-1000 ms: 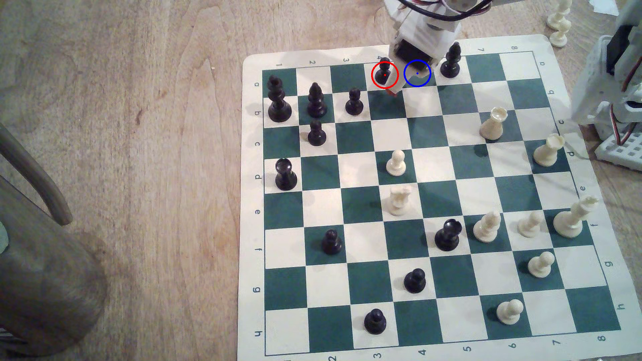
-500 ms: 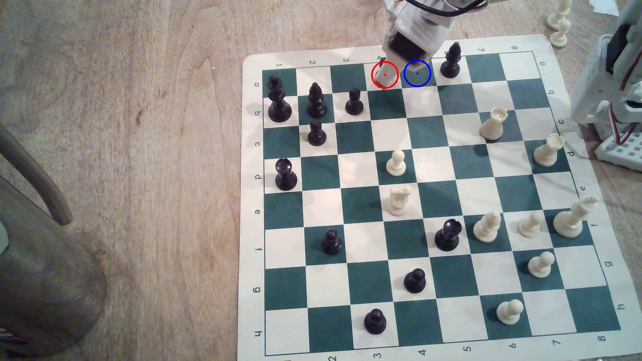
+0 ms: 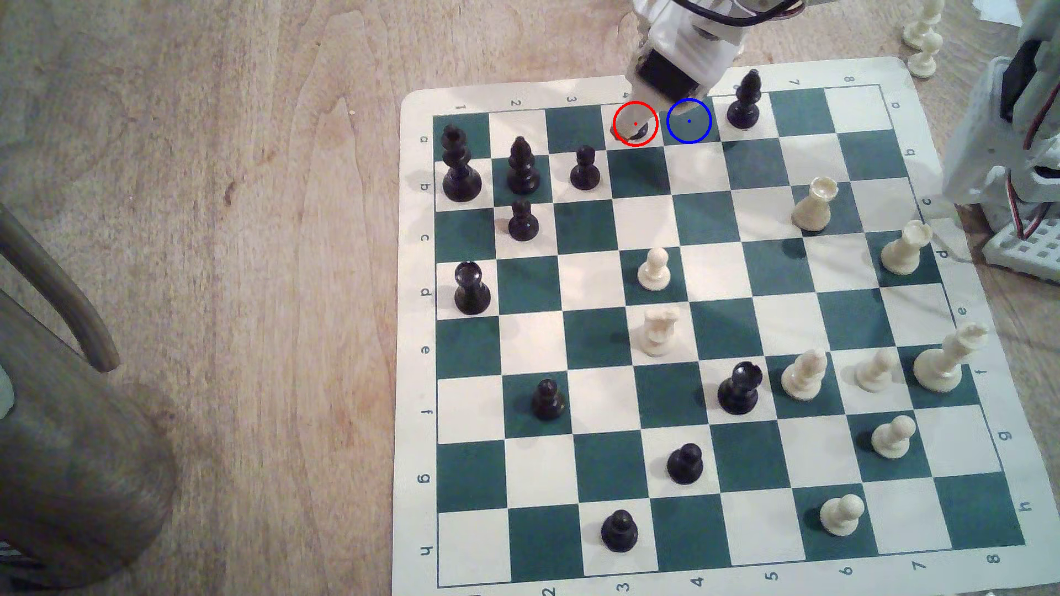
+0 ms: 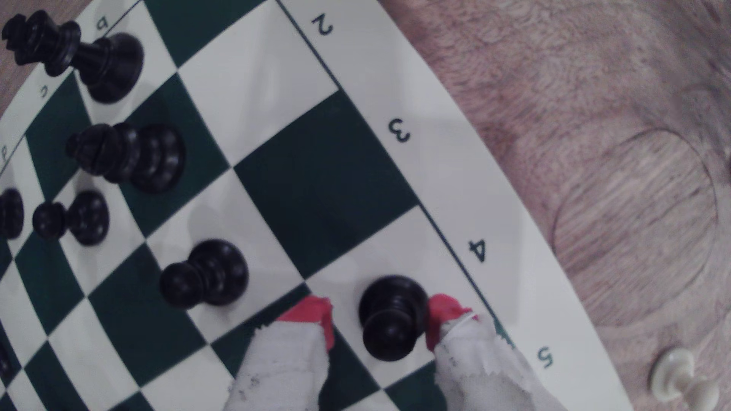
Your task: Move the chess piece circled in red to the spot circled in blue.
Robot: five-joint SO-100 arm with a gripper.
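Jaws stand apart, straddling the black pawn [image 4: 391, 318]; in the wrist view one red-tipped finger [image 4: 443, 316] lies against the pawn's side, the other finger [image 4: 312, 316] just beside it with a sliver of cream square between, so nothing is clamped. Gripper [image 4: 379, 316] fingers are wrapped in white cloth with red tape at the tips. Pawn stands upright on its cream square in the edge row by the printed 4, inside the red ring [image 3: 635, 124]; in the exterior view only its base [image 3: 638, 133] peeks out under the white finger coming down from the top edge. The blue-ringed green square [image 3: 689, 121] is the next square toward the exterior view's right, in the same edge row, partly overhung by the gripper body [image 3: 679, 57]. One square further right stands a black bishop [image 3: 744, 100]. Toward the exterior view's left, one row in, a second black pawn [image 3: 585, 168], a taller black bishop [image 3: 522, 165] and a black king [image 3: 459, 166] line up. Cream pieces cluster in the middle and right of the chess mat [image 3: 895, 74], among them a cream pawn [image 3: 654, 268] near centre. Mat lies on a wooden table [image 3: 229, 229]; a cream piece [image 4: 684, 379] stands off the mat on the wood.
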